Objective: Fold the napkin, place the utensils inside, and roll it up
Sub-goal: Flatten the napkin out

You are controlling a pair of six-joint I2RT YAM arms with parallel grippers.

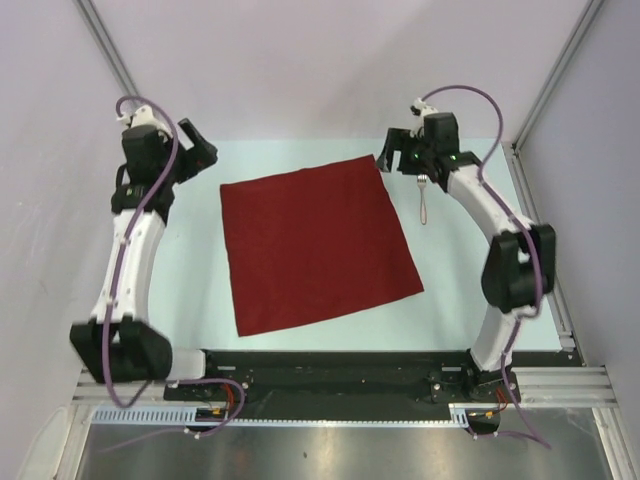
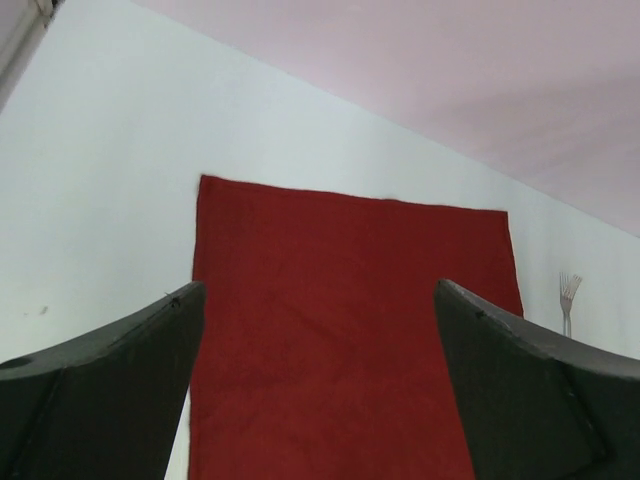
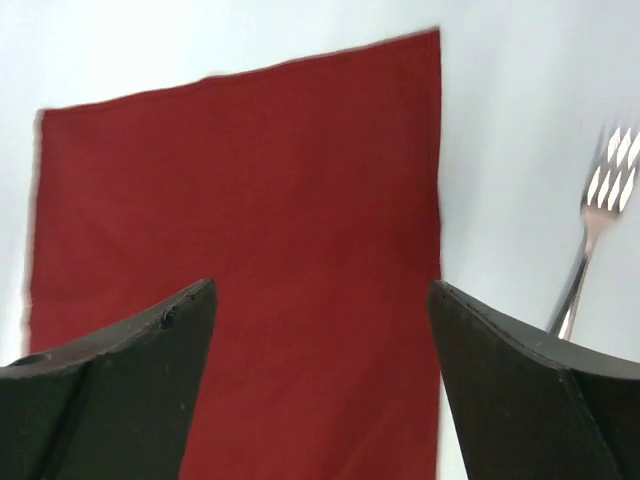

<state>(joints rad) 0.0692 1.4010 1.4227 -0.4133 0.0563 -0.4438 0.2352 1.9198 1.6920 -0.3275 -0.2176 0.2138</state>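
Top external view showed us the napkin [image 1: 315,245] spread flat and unfolded in the middle of the worktop [image 1: 290,150], slightly skewed. The fork [image 1: 424,200] lay just beside its right edge, tines toward the far side, not touching the cloth. We judged that this layout suited the job: the cloth was open for a first fold and the fork was close by for later. The left hand [image 1: 203,153] hung near the far left corner and the right hand [image 1: 392,158] near the far right corner. Both had their jaws wide apart and held nothing, which we took as readiness to pinch those two corners.
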